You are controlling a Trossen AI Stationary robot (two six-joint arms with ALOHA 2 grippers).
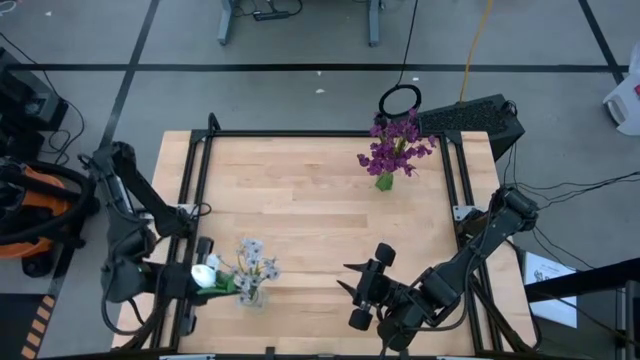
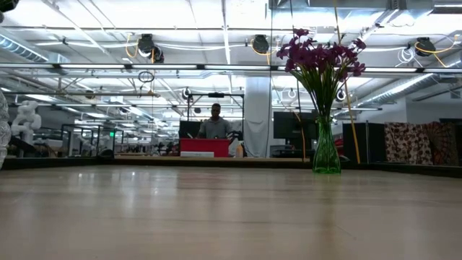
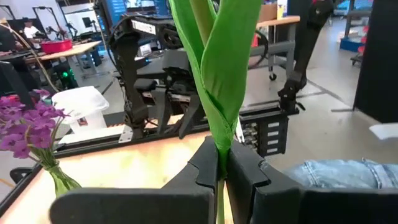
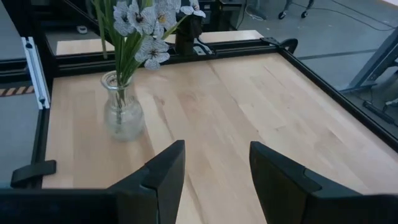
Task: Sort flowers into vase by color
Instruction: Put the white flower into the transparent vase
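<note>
Sorting looks nearly done: purple flowers point(image 1: 397, 147) fill the green vase point(image 1: 385, 181) at the tabletop's point(image 1: 320, 220) far side, pale sprigs point(image 1: 254, 262) the clear vase point(image 1: 250, 295). Left jaws point(image 3: 221, 171) pinch a white tulip's point(image 1: 206, 275) stem beside that vase, not yet placed. Right jaws point(image 4: 214, 168) wait open, empty.

Flowers in a vase point(image 1: 385, 181) at the table's point(image 1: 300, 210) far right, another vase point(image 1: 250, 294) near left, left hand beside it
</note>
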